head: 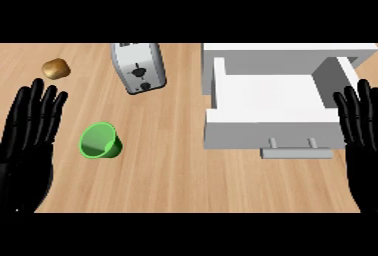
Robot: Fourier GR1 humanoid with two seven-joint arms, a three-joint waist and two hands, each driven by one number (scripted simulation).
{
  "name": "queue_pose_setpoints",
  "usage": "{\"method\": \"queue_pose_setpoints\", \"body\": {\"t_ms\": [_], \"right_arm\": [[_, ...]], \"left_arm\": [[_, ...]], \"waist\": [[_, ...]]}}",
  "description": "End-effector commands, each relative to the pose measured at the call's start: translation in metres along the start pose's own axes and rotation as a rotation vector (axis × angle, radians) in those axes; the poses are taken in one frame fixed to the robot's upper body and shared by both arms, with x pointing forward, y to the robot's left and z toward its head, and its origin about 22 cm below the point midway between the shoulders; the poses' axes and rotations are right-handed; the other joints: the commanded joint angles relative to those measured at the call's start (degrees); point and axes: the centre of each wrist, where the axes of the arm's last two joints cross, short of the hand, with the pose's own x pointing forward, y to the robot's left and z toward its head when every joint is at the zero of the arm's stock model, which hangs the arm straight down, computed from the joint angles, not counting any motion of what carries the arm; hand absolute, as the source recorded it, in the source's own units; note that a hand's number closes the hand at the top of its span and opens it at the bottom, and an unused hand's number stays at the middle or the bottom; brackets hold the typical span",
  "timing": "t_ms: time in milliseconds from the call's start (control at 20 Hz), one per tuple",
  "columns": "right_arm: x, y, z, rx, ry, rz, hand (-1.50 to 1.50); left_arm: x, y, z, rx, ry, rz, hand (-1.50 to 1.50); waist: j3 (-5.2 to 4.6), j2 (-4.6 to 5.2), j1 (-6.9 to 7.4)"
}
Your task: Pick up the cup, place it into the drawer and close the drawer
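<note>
The head view looks steeply down at a wooden counter [184, 185]. I take the white drawer [269, 107] as the landmark for all places. The drawer is pulled out toward the viewer from a white cabinet [288, 55] and it stands open. Its inside is white, and I see nothing lying in it. On its front face there is a grey handle [295, 152].

The green cup [100, 141] is on the counter well to the left of the drawer, about level with the drawer's front. It stands upright, with its open mouth turned up, so the inside shows. Nothing touches it.

A silver toaster [139, 67] is to the left of the drawer, near it, farther back than the cup. It lies at a slant, and a dark knob shows on its face. A small brown thing [56, 68], perhaps a potato, but the view does not let me be sure, is far left of the drawer, beyond the toaster.

The left hand [29, 130] shows at the view's left edge, far from the drawer and just beside the cup, not touching it. Its fingers are straight, spread and pointing up; it holds nothing.

The right hand [360, 135] shows at the right edge, just beside the drawer's right wall. Its fingers are also straight and pointing up, with nothing in them.
</note>
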Motion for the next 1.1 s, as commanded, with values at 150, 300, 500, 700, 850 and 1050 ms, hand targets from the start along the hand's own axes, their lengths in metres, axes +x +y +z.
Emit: {"method": "queue_pose_setpoints", "body": {"t_ms": [150, 300, 500, 700, 850, 1050], "right_arm": [[0.001, -0.001, -0.004, 0.027, -0.026, -0.022, -1.5], [-0.003, 0.007, -0.006, 0.171, 0.087, -0.04, -1.5], [-0.013, 0.018, -0.015, 0.178, 0.122, -0.056, -1.5], [-0.019, -0.016, -0.022, 0.165, 0.117, -0.063, -1.5], [-0.018, -0.003, -0.042, 0.186, 0.122, -0.055, -1.5], [-0.032, 0.0, -0.048, 0.169, 0.08, -0.067, -1.5]], "left_arm": [[-0.012, 0.048, -0.008, -0.271, -0.065, 0.146, -1.5], [-0.037, 0.05, 0.009, -0.293, 0.178, 0.323, -1.5], [-0.062, 0.099, -0.006, -0.291, 0.186, 0.401, -1.5], [-0.09, 0.111, -0.02, -0.301, 0.234, 0.407, -1.5], [-0.101, 0.128, -0.013, -0.267, 0.282, 0.367, -1.5], [-0.131, 0.124, -0.025, -0.279, 0.325, 0.329, -1.5]], "waist": [[-0.55, -0.39, -0.23], [-0.59, -0.08, 0.06], [-0.51, -0.08, -0.34], [-0.43, -0.33, -0.57], [-0.43, -0.4, -0.2], [-0.44, -0.26, -0.41]]}}
